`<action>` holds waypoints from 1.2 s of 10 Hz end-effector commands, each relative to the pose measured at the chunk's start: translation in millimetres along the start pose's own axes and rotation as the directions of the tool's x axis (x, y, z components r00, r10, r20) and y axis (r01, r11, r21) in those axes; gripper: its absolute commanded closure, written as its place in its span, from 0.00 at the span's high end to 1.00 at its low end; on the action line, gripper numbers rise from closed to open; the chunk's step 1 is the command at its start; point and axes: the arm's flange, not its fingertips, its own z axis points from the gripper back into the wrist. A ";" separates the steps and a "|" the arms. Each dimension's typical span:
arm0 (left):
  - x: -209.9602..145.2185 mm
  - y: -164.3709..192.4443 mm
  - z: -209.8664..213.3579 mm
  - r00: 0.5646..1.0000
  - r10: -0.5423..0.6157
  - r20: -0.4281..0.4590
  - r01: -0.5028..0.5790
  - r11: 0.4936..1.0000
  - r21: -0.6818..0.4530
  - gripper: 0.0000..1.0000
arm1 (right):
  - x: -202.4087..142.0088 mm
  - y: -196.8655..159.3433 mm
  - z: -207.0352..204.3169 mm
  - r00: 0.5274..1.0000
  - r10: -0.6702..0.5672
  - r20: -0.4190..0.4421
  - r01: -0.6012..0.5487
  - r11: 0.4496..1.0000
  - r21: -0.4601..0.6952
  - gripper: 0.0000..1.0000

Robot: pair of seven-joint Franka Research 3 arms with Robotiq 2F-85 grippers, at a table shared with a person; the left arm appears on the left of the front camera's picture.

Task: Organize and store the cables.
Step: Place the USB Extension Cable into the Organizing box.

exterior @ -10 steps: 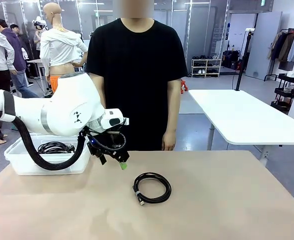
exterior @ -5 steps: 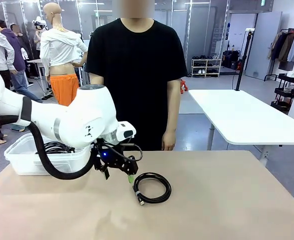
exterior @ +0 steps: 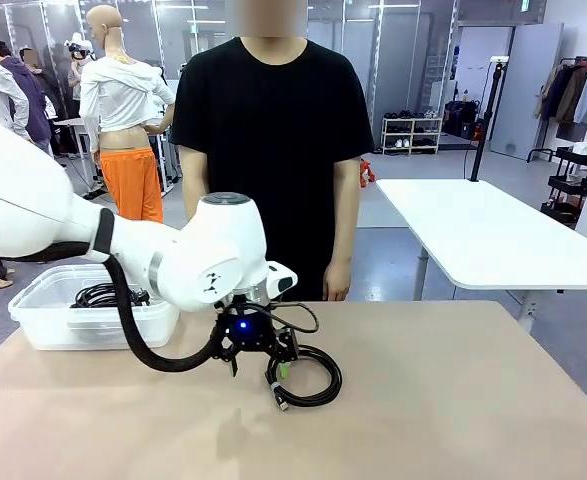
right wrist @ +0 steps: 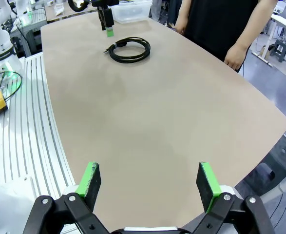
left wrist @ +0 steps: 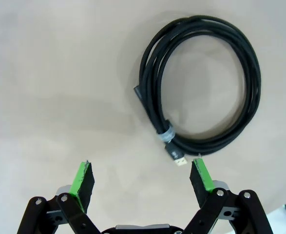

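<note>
**Left hand open beside the coiled cable at centre tabletop**

In my front view the left hand (exterior: 263, 358) sits low in the middle of the frame, just left of the coiled black cable (exterior: 304, 375) lying flat on the tan tabletop (exterior: 453, 400). My left wrist view shows that hand's jaws spread wide and empty, with the coil in the upper right of the frame and its plug end close to the right green pad. Toward the left edge of the front view, a clear bin (exterior: 83, 320) holds more black cables (exterior: 103, 294). The right hand (right wrist: 150, 183) is open too, gripping nothing, above bare tabletop at the bottom of its own view. A person (exterior: 273, 150) stands at the far side.
</note>
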 end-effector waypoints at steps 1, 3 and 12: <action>19.1 -18.2 -7.1 0.998 0.066 -0.016 -0.065 0.996 0.061 1.00 | -0.3 -0.5 3.2 1.000 0.010 0.009 -0.010 1.000 0.004 1.00; 24.9 -25.0 -17.4 0.992 0.124 -0.027 -0.121 0.989 0.082 1.00 | -0.3 -0.5 3.2 1.000 0.010 0.009 -0.010 1.000 0.004 1.00; 27.8 -28.3 -45.0 0.957 0.287 -0.049 -0.278 0.951 0.136 0.56 | -0.3 -0.5 3.2 1.000 0.010 0.009 -0.010 1.000 0.004 1.00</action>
